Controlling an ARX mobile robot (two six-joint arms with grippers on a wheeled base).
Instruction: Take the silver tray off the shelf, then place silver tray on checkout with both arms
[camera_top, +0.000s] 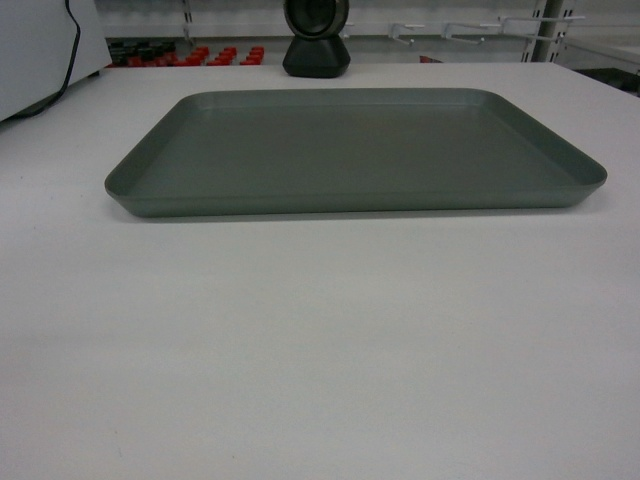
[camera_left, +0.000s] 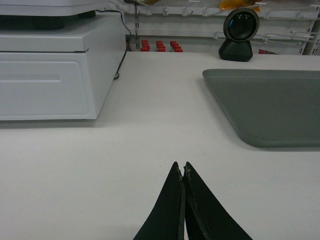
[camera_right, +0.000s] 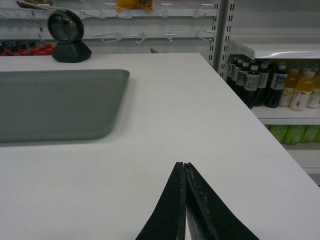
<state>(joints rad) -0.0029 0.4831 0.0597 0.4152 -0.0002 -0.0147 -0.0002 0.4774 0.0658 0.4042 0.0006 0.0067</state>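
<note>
The silver tray (camera_top: 350, 150) lies flat and empty on the white checkout (camera_top: 320, 340), in the middle of the head view. No gripper shows in the head view. In the left wrist view my left gripper (camera_left: 182, 167) is shut on nothing, low over the counter, with the silver tray (camera_left: 270, 105) ahead to its right. Seen from the right wrist, my right gripper (camera_right: 183, 166) is also shut and empty, and the silver tray (camera_right: 55, 102) lies ahead to its left. Neither gripper touches the tray. A shelf (camera_right: 280, 50) with bottles stands at the right.
A black scanner (camera_top: 316, 40) stands behind the tray. A white box-shaped machine (camera_left: 50, 75) with a black cable sits on the counter's left. Several drink bottles (camera_right: 270, 82) fill the shelf past the counter's right edge (camera_right: 260, 130). Hooks and red items line the back wall.
</note>
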